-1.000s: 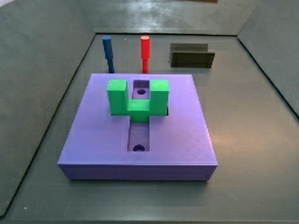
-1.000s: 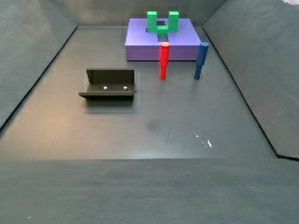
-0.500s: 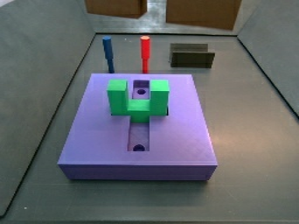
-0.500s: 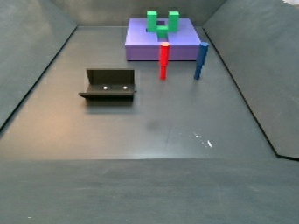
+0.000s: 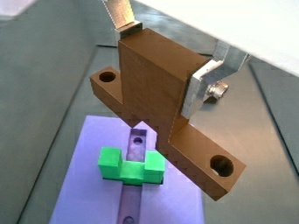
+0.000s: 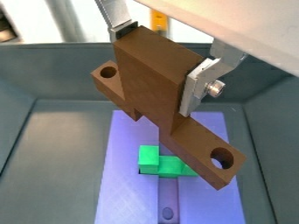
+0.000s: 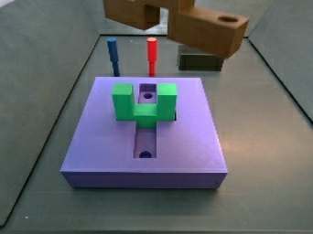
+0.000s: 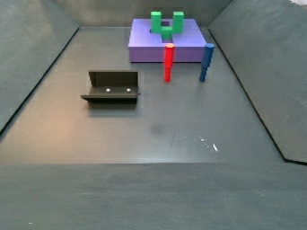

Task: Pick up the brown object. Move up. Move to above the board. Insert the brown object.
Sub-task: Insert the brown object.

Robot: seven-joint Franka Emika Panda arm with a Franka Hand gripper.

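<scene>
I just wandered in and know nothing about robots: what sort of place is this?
Probably a robot test bench or lab cell, not a home. A pincer holds a brown object above a purple board with a green U-shaped block, inside a bare grey walled floor with a dark fixture.

Gripper (image 5: 176, 66) w/ silver fingers (image 5: 212, 74) clamped the brown object (image 5: 163, 109). It hung above the board (image 5: 93, 175), over groove & green block (image 5: 131, 167).

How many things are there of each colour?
Brown: 1, the brown object, in the gripper above the board
Purple: 1, the board
Green: 1, U-shaped block
Red: 1, peg
Blue: 1, peg
Dark: 1, fixture
Total: 6
</scene>
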